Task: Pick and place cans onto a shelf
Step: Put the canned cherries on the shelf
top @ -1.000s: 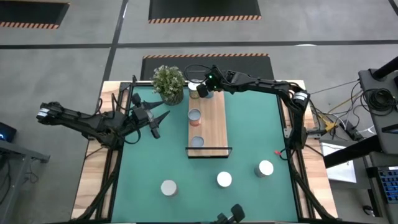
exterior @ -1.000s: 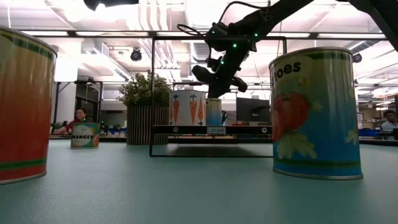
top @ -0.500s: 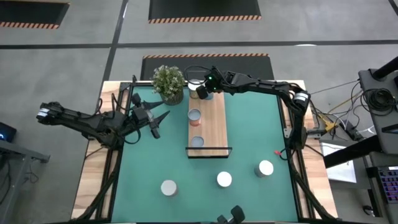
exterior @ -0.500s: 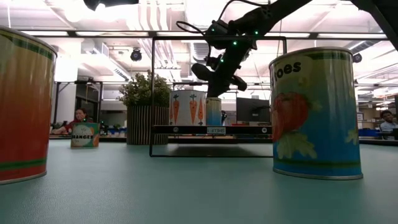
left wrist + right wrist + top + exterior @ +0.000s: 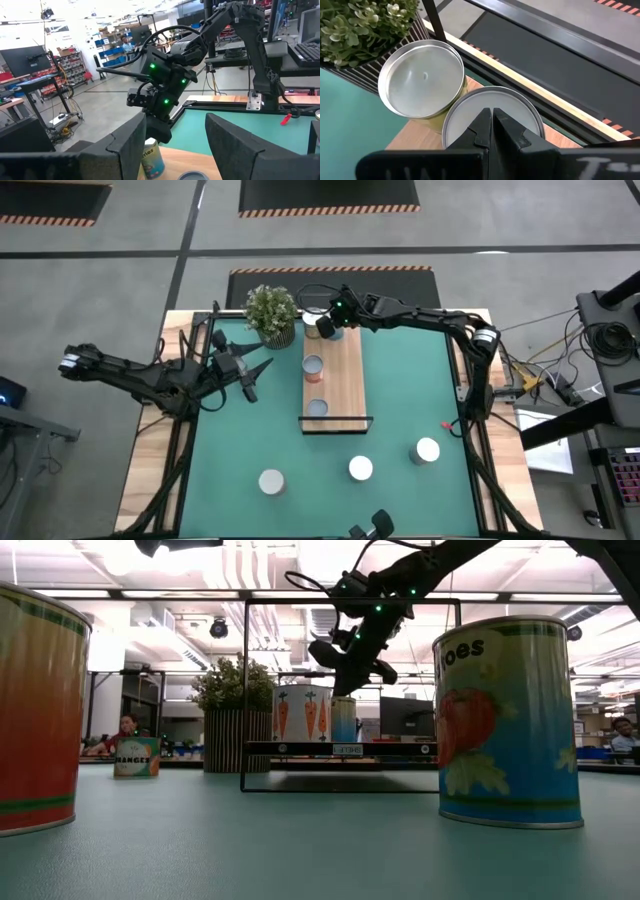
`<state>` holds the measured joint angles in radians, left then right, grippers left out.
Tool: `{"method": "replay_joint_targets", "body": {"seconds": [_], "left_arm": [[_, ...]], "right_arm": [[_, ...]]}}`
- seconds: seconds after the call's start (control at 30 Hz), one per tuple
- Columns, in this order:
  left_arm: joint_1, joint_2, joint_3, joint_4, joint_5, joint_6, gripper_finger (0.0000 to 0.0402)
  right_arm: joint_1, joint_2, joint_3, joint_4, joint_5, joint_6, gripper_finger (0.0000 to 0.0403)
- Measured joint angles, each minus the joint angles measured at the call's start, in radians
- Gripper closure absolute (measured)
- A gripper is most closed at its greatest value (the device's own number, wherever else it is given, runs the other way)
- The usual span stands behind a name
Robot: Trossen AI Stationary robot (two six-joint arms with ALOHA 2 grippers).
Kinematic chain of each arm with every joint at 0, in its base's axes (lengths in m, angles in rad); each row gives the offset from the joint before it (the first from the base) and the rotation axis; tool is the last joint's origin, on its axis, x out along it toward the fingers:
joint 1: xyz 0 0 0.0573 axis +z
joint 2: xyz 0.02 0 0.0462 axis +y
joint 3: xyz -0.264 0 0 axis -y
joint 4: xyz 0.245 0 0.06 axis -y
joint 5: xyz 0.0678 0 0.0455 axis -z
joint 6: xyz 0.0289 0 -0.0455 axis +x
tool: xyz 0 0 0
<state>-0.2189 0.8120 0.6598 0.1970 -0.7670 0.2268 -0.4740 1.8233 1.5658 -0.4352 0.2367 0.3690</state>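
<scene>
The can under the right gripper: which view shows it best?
The right wrist view: the can shows its silvery lid below the shut right gripper. The high view hides it under the gripper; the low view shows a sliver; the left wrist view shows its side.

Only a bit was readable: "oes" on the big tomato can (image 5: pixel 507 720) nearest me, and "ANGES" on a small can (image 5: pixel 136 756) far off from the right pincer (image 5: pixel 345 668).

mat (image 5: pixel 400 410): green
shelf (image 5: pixel 345 380): light-brown wood, black wire frame
near can (image 5: pixel 507 720): blue label, red tomato
plant (image 5: pixel 365 20): green leaves, dark striped pot
</scene>
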Motion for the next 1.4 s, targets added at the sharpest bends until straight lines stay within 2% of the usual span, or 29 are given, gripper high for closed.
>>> {"method": "replay_joint_targets", "body": {"seconds": [0.77, 1.03, 1.4], "left_arm": [[0.000, 0.000, 0.000, 0.005, 0.000, -0.008, 0.0214], [0.000, 0.000, 0.000, 0.005, 0.000, -0.007, 0.0214], [0.000, 0.000, 0.000, 0.005, 0.000, -0.007, 0.0214]], "right_arm": [[-0.002, 0.006, -0.003, 0.006, 0.035, -0.032, 0.0394], [-0.002, -0.032, -0.003, -0.040, -0.038, -0.029, 0.0394], [-0.002, -0.008, -0.017, -0.022, -0.024, -0.038, 0.0394]]}}
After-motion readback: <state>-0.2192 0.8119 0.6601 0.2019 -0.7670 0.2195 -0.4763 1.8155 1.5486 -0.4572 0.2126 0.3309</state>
